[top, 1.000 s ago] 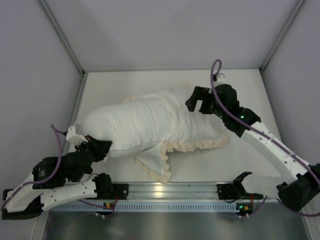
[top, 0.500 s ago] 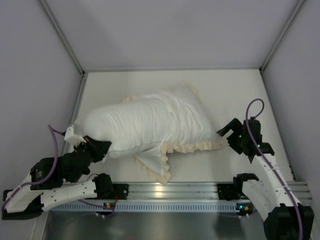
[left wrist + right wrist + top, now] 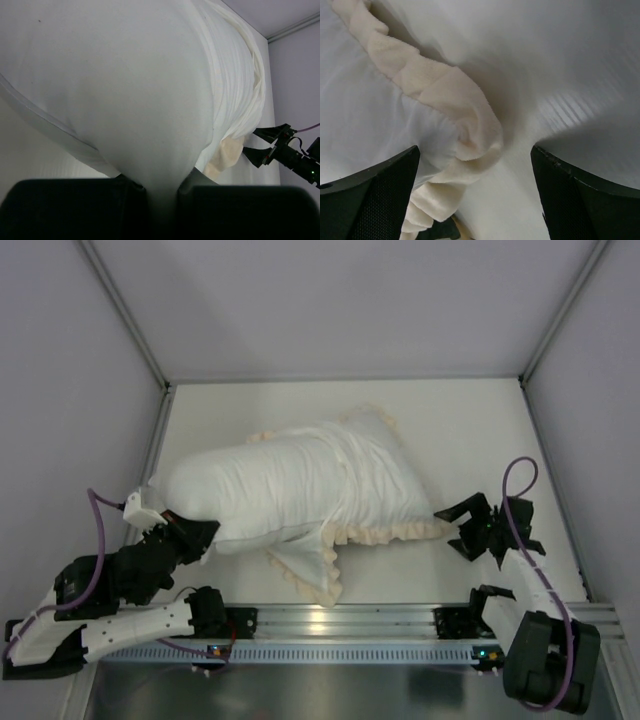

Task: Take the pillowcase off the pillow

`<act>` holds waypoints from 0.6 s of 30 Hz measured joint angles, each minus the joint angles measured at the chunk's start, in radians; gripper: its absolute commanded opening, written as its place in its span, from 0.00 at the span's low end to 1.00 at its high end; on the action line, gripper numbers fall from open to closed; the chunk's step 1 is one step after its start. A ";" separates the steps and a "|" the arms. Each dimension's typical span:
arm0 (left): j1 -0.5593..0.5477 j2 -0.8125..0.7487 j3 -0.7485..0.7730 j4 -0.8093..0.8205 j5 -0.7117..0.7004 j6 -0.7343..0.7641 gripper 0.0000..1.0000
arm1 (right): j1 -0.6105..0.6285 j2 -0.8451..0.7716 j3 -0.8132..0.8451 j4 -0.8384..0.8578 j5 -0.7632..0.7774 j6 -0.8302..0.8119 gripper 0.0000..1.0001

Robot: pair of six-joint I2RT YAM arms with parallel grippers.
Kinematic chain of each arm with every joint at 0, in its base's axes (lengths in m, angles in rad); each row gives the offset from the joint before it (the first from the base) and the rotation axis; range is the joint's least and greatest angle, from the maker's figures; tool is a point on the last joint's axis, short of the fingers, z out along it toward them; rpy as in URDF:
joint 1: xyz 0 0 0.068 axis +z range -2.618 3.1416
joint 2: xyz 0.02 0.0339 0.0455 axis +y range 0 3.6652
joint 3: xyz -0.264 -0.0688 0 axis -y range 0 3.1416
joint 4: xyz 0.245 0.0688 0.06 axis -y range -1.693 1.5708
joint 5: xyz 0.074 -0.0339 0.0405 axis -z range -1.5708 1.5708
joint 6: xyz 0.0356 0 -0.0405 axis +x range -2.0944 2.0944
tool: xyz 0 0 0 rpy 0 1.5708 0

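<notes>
The plain white pillow (image 3: 225,495) bulges out of the left end of the pillowcase (image 3: 375,475), which is bunched white-side-out over its right half, with the cream frill (image 3: 390,532) along the near edge. My left gripper (image 3: 190,532) is shut on the pillow's near-left end; in the left wrist view the white pillow fabric (image 3: 125,75) is pinched between the fingers (image 3: 70,210). My right gripper (image 3: 463,527) is open and empty, just right of the frill's right corner. In the right wrist view the frill (image 3: 455,100) lies between and ahead of the open fingers (image 3: 370,200).
A frilled flap of the pillowcase (image 3: 310,575) lies toward the front rail (image 3: 340,620). The enclosure walls stand on the left (image 3: 80,390) and right (image 3: 590,390). The right gripper also shows in the left wrist view (image 3: 267,145).
My right arm has pulled back from the far right of the pillowcase to the near right, by the frill corner. The left gripper has stayed in place, still holding the pillow.
</notes>
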 measured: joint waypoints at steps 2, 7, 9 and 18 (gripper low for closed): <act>0.000 0.000 0.000 0.000 0.000 0.000 0.00 | -0.001 0.027 -0.027 0.089 -0.056 0.021 0.82; 0.000 0.000 0.000 0.000 0.000 0.000 0.00 | -0.003 0.082 -0.085 0.253 -0.153 0.061 0.68; 0.000 0.000 0.000 0.000 0.000 0.000 0.00 | -0.004 0.083 -0.099 0.273 -0.154 0.060 0.56; -0.001 -0.026 0.000 -0.001 0.023 0.000 0.00 | -0.005 0.031 -0.116 0.264 -0.040 0.032 0.00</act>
